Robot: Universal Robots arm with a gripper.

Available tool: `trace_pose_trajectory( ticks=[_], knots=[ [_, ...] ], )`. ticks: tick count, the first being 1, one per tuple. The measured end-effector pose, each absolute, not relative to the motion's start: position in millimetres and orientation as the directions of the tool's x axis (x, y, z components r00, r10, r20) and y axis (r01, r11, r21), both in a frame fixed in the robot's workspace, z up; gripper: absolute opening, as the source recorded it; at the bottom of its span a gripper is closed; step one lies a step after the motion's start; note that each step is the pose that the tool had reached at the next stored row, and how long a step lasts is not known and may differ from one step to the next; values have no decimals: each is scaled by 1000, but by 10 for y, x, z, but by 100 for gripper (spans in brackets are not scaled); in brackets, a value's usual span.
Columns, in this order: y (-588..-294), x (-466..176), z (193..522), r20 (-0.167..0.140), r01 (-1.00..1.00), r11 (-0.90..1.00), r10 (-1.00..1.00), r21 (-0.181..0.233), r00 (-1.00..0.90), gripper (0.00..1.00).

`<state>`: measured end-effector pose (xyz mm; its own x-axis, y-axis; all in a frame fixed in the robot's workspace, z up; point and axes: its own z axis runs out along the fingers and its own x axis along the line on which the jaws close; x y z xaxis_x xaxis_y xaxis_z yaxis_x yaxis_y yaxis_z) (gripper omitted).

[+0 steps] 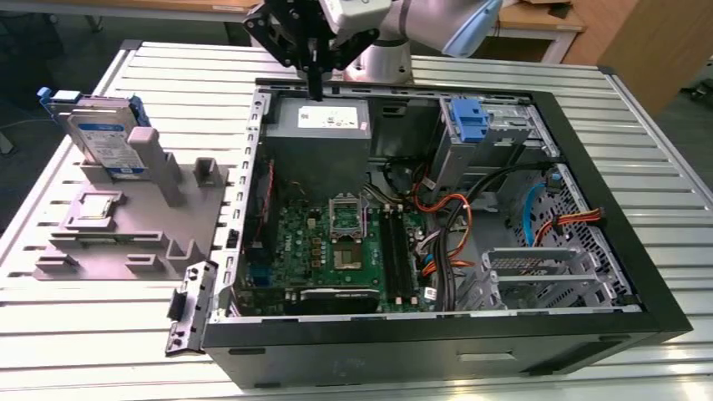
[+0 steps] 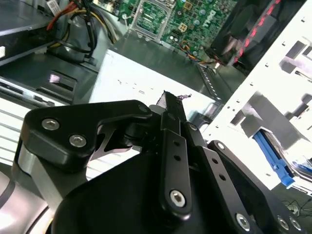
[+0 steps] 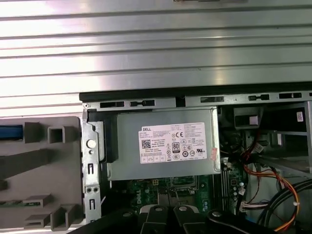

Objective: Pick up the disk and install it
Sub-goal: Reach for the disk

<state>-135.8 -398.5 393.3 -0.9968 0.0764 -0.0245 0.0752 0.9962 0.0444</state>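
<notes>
Slatted table (image 1: 624,125); gripper (image 1: 317,90) closed, empty, over power supply (image 1: 323,124); disk (image 1: 108,138) upright in fixture (image 1: 134,225)

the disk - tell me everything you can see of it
The disk is a flat grey metal hard drive with a white-and-blue label in a blue plastic carrier. It stands on edge in the grey holder, at the exterior view's left of the computer case. Only the holder touches it; the gripper hangs above the case.
</notes>
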Motion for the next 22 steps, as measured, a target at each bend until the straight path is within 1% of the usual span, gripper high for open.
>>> trace_pose_trajectory(
  ticks=[6, 22],
  knots=[
    [-3907, -1429, 3931, -24, 75, 996, 76, 44, -997, 10],
    [-3904, -1549, 3929, -24, 75, 996, 76, 44, -997, 10]
  ],
)
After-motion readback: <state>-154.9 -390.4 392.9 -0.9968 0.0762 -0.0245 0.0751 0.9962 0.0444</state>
